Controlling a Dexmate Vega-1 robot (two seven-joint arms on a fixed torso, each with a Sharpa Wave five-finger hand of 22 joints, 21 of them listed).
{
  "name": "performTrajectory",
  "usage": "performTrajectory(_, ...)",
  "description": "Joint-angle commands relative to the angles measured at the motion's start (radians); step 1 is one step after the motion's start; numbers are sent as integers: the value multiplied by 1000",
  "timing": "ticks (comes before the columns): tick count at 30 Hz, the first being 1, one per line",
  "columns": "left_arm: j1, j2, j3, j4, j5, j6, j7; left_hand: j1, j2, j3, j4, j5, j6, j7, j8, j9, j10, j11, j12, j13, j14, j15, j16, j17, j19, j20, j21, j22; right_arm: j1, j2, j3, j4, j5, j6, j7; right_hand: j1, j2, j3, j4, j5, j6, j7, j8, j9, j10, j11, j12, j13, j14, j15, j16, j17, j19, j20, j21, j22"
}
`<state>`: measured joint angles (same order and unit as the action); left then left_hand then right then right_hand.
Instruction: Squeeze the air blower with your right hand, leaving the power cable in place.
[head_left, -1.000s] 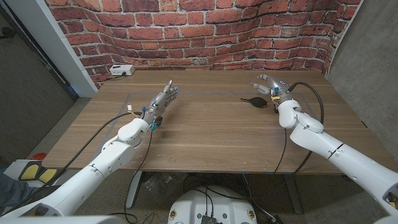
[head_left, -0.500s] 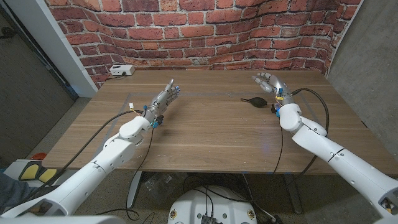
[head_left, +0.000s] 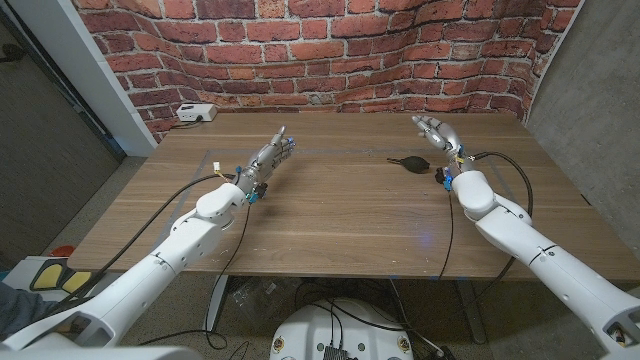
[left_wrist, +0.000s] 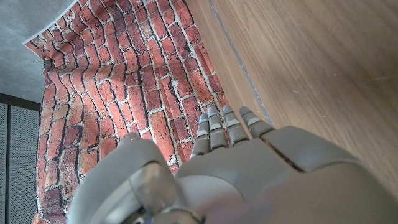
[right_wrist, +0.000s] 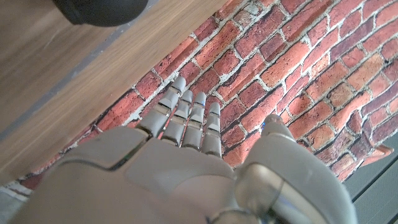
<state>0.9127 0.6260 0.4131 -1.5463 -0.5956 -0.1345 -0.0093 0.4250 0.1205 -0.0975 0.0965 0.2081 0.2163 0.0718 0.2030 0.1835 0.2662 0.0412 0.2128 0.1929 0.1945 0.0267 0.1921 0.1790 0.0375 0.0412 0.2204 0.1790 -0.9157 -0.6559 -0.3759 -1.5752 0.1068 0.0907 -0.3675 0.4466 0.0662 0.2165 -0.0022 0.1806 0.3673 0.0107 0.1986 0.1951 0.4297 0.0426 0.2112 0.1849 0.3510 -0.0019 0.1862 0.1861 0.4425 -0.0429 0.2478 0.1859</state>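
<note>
- Head view: the black air blower (head_left: 411, 163) is seen lying on the wooden table (head_left: 330, 215), toward 2 o'clock from the table's middle, nozzle pointed toward 9 o'clock.
- The right hand (head_left: 436, 132) is held raised just beyond the blower, toward 1 o'clock of it, fingers spread and nothing gripped; no contact with the blower is seen.
- The left hand (head_left: 271, 155) is held over the table at about 11 o'clock, well apart from the blower, fingers extended, nothing held.
- A white box (head_left: 195, 113) with a cable is seen at the far left corner, before the brick wall (head_left: 320, 50).
</note>
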Motion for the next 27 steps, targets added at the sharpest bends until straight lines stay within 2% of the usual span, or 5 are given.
performTrajectory(1, -1, 21, -9, -42, 0, 8, 5, 2, 1, -7, -2, 2, 4, -1, -2, 5, 9, 3, -6, 2, 8, -1, -1, 5, 1, 0, -2, 4, -8, 43, 54, 91, 342, 178, 230, -27, -11, -14, 8, -5, -11, 7, -8, 2, -4, 13, 5, 3, -4, 15, 1, 3, -2, -10, 0, 3)
performTrajectory(8, 12, 17, -21, -42, 9, -34, 13, 2, 0, -8, -2, 1, 2, 1, -3, 5, 8, 2, -7, 2, 7, -1, -1, 5, 2, -1, -2, 4, 3, 53, 56, 127, 425, 193, 303, -74, -24, -37, 24, -7, 30, -3, 10, 3, -16, 30, 0, 3, -22, 20, -3, 4, -17, -5, -12, 2)
performTrajectory(13, 10, -1, -21, -1, 12, -94, -12, 1, -3, -11, -2, 1, -10, 0, -8, 5, -1, 2, -10, 2, -2, -4, -5, 6, 1, -3, -3, 4, 9, 48, 50, 142, 448, 196, 339, -101, -38, -53, 30, -5, -19, 16, -10, 2, -24, 28, -2, 3, -37, 26, -6, 3, -26, -3, -19, 2)
performTrajectory(15, 11, -5, -22, 5, 3, -100, -20, 1, -5, -13, -2, 1, -16, -2, -10, 5, -7, 4, -12, 2, -8, -5, -6, 6, 0, -9, -4, 3, 10, 52, 50, 154, 475, 199, 367, -113, -44, -60, 32, -3, -39, 26, -15, 1, -36, 39, -6, 3, -48, 31, -7, 2, -38, -2, -26, 2)
performTrajectory(27, 3, -19, -18, 36, 2, -147, -57, 0, -13, -19, -3, 1, -24, -1, -11, 6, -20, 2, -16, 3, -23, -5, -10, 6, -11, -10, -10, 3, -7, 59, 62, 173, 550, 215, 420, -132, -51, -71, 36, 0, -57, 25, -15, 0, -62, 47, -13, 3, -78, 46, -12, 2, -65, 4, -38, 1)
